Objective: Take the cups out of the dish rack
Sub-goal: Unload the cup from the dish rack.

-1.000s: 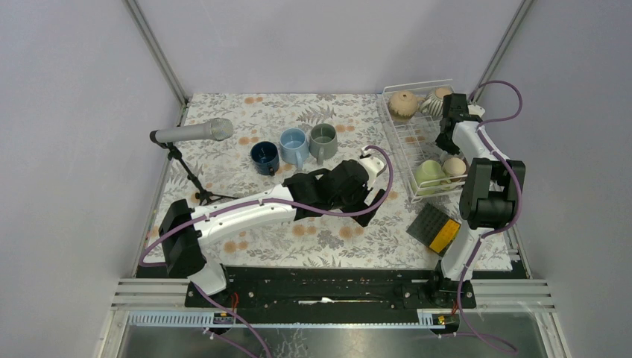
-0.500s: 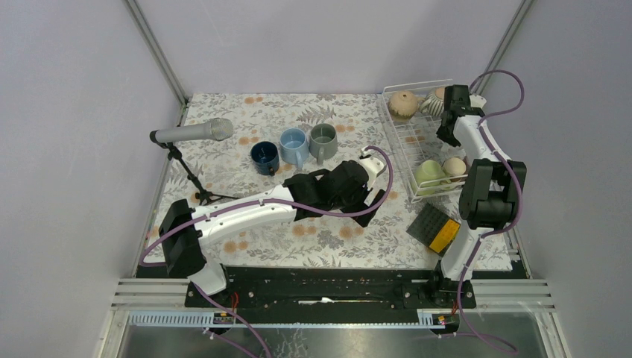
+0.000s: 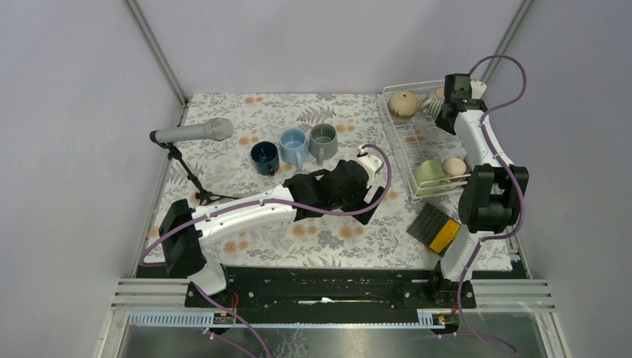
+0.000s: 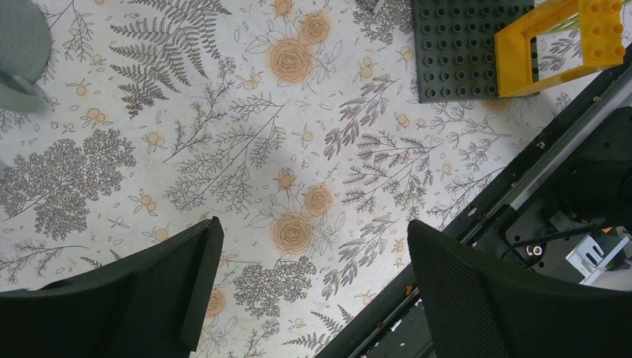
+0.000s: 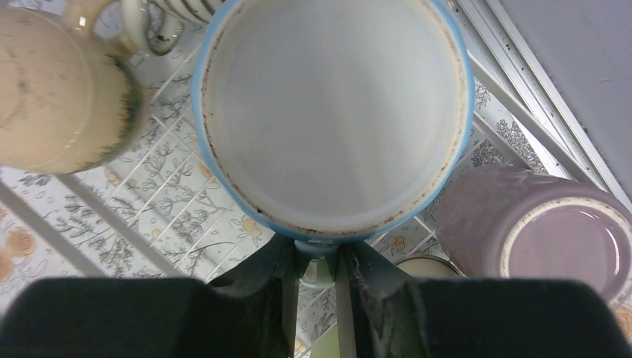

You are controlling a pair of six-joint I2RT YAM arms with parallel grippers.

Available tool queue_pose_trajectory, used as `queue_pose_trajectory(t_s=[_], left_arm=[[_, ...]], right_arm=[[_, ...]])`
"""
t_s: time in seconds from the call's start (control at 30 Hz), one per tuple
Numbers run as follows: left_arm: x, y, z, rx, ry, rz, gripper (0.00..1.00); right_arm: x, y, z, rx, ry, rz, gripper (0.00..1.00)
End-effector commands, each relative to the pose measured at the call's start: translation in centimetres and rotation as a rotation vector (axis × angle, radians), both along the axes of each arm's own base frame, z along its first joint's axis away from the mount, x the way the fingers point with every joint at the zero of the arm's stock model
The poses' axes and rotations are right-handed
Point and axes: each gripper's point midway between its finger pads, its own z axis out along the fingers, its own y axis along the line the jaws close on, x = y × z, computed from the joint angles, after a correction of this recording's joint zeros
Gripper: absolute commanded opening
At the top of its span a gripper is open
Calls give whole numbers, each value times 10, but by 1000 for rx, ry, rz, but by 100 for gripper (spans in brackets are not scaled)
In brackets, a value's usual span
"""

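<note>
My right gripper point(image 3: 449, 104) is at the far end of the white wire dish rack point(image 3: 406, 142). It is shut on the handle of a light blue mug point(image 5: 332, 112), whose white underside faces the wrist camera; the handle sits between the fingers point(image 5: 302, 283). Beside it in the rack are a tan mug point(image 5: 59, 97), a striped mug point(image 5: 175, 11) and a pinkish-purple mug point(image 5: 536, 231). A green mug point(image 3: 428, 174) and a pale pink one point(image 3: 454, 165) lie at the rack's near end. My left gripper point(image 4: 313, 276) is open and empty above the tablecloth. Dark blue point(image 3: 264, 157), light blue point(image 3: 294, 145) and grey point(image 3: 323, 142) mugs stand on the table.
A microphone on a small tripod point(image 3: 192, 133) stands at the left. A black-and-orange square pad point(image 3: 434, 227) lies near the rack's front, also in the left wrist view point(image 4: 462, 45). The table's black front rail point(image 4: 522, 194) is well in front of my left gripper.
</note>
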Motion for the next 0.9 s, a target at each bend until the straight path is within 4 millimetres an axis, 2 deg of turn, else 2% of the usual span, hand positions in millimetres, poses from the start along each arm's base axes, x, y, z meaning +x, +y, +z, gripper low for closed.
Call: queue_pose_trajectory(t_s=[0.0, 0.17, 0.23, 0.3, 0.43, 0.5, 0.73, 0.77, 0.87], left_arm=[[7, -1, 15, -83, -31, 56, 99], [8, 1, 22, -204, -9, 97, 99], [8, 2, 30, -271, 2, 117, 99], [7, 3, 31, -323, 18, 139, 99], [4, 10, 21, -413, 62, 197, 99], [5, 14, 22, -482, 82, 228, 99], [9, 33, 31, -791, 172, 284, 99], [12, 41, 23, -825, 192, 303, 99], [19, 52, 23, -960, 243, 327, 99]], right_arm=[[10, 8, 100, -17, -245, 22, 0], [4, 21, 128, 5, -289, 62, 0], [1, 41, 136, 11, -302, 104, 0], [-4, 53, 145, 30, -320, 133, 0], [-16, 83, 156, 68, -345, 216, 0], [-24, 99, 158, 82, -354, 261, 0], [-59, 160, 141, 200, -343, 442, 0], [-64, 168, 140, 224, -344, 466, 0], [-78, 192, 131, 295, -330, 536, 0]])
